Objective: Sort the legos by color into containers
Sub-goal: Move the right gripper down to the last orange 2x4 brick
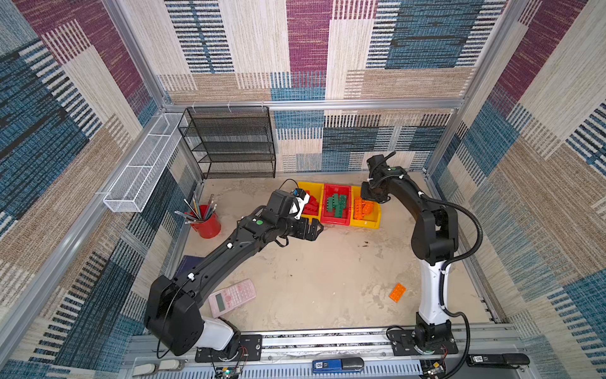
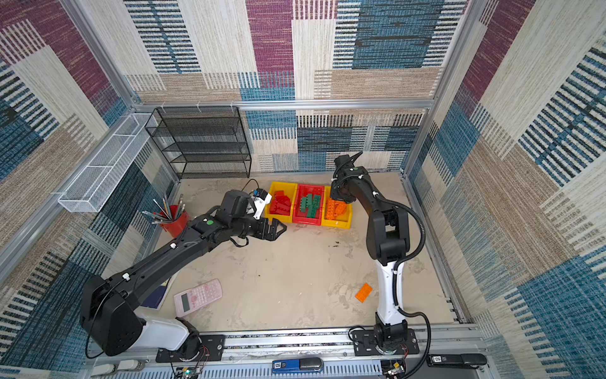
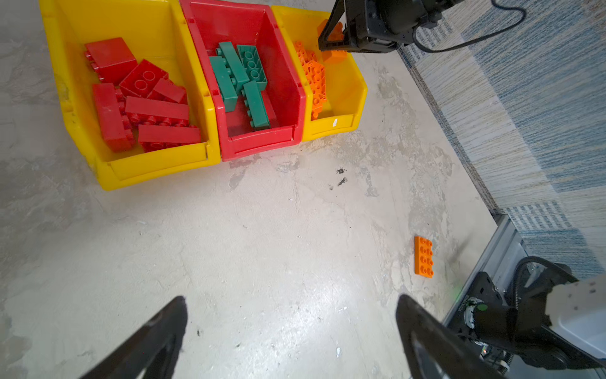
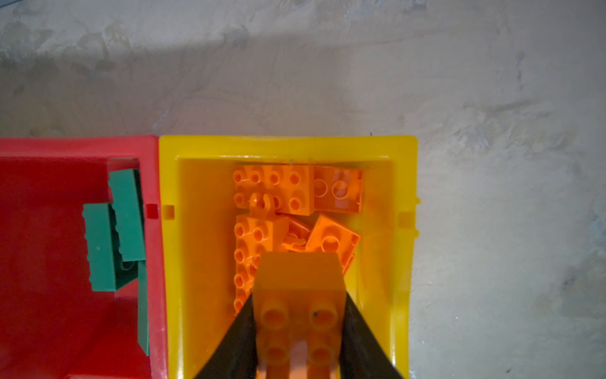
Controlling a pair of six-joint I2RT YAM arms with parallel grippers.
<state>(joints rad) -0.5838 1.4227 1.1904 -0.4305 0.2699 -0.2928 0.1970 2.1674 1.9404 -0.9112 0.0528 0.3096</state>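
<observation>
Brick [image 4: 298,275]: orange, studs toward the wrist camera, hanging over the right bin [image 4: 288,144] and above the orange pile [image 4: 272,187] inside it.
Right gripper [image 4: 298,293]: your jaws sat against both sides of the brick, pinching it, with no gap showing.
Right bin: yellow, touching the red bin [image 3: 259,144], with only orange pieces inside.
Red bin: held green bricks [image 3: 239,78] only.
Left bin [image 3: 157,164]: yellow, held red bricks [image 3: 144,108] only.
Plate [image 3: 423,257]: the one orange piece out on the table [image 3: 262,246], flat and studs up, near the right arm's base and well apart from the bins.
Left gripper [image 3: 292,302]: jaws spread wide, empty, over bare table in front of the bins.
Progress: nearly done by my reading, with this drop and the plate to go.
Risk, drop: the pile lay uneven, so the brick could strike a tilted piece and bounce over the rim or into the red bin.
Risk, release: a brick clinging to one jaw could swing sideways as you opened.
Risk, plate: it was thin and flat, so your jaws might scrape the table or skid it away. It also lay close to the arm's base, likely an awkward reach.
</observation>
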